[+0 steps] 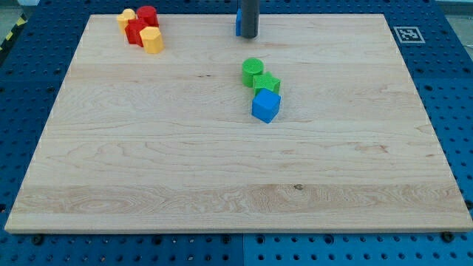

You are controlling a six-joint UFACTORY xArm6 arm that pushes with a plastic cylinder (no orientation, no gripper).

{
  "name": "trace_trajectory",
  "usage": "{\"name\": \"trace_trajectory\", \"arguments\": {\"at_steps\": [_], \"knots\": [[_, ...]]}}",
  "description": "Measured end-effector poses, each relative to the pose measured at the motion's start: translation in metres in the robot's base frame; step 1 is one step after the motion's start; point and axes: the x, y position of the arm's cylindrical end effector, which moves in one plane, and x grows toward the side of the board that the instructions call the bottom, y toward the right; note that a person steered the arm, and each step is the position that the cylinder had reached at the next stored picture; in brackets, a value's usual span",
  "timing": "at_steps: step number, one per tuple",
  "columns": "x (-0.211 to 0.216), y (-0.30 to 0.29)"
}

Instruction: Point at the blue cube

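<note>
A wooden worktop (148,170) is seen lying on a blue perforated base (454,89); a black-and-white marker tag (408,34) is fixed at the worktop's corner at the view's top right.

Seven blocks can be counted with certainty, and part of an eighth is visible. At the view's top left a tight cluster of four is gathered: two red and two yellow; a red cylinder (148,14) stands at the cluster's top, a second red block (136,31) of unclear shape lies just below it, a yellow block (126,17) touches them on the view's left, and a yellow block (152,40) of roughly hexagonal outline is set at the cluster's lower right.

Near the middle a chain of three is formed: two green and one blue; a green cylinder (253,71) is uppermost, a second green block (267,83) is pressed against its lower right, and the blue cube (266,106) is placed directly below that, touching it.

A dark rod enters from the view's top edge; my tip (248,36) rests on the worktop near that edge, well apart from the blue cube and above the green pair; a sliver of a further blue block (238,22) is seen just beside the rod on its left, mostly hidden. No hand is carried by the arm, so neither spread nor pressed-together can be told of it.
</note>
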Motion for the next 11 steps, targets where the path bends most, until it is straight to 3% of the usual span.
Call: {"name": "trace_trajectory", "arguments": {"at_steps": [2, 4, 6, 7, 8, 11], "knots": [[-0.001, -0.004], [0.062, 0.005], [0.062, 0.010], [0.074, 0.047], [0.122, 0.085], [0.242, 0.102]]}}
